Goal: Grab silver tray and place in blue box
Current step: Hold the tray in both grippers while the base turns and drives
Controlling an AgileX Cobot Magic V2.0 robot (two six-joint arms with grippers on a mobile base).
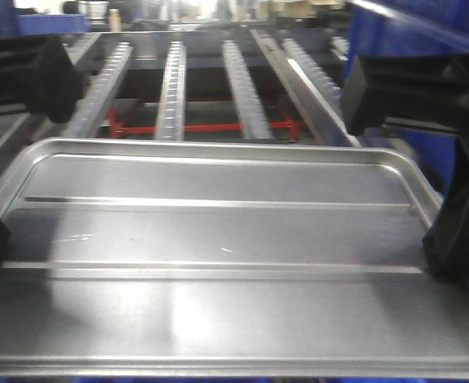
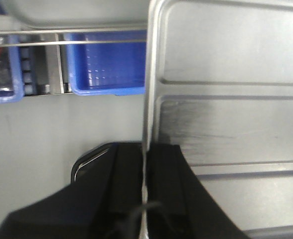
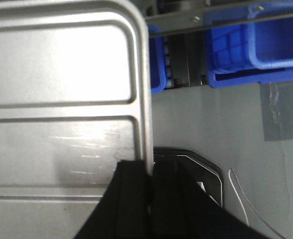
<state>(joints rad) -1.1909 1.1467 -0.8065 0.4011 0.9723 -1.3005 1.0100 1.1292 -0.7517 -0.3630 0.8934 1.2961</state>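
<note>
Roller rails (image 1: pixel 173 88) run front to back on the rack out back, with plain grey floor (image 2: pixel 47 129) underneath. So the silver tray (image 1: pixel 218 239) is up off everything, roughly level, filling the front view. The left gripper (image 2: pixel 147 164) is clamped on its left rim and the right gripper (image 3: pixel 150 174) is pinching the right rim, fingers either side of the edge. The blue box (image 1: pixel 378 36) sits off to the right, past the tray's far corner
</note>
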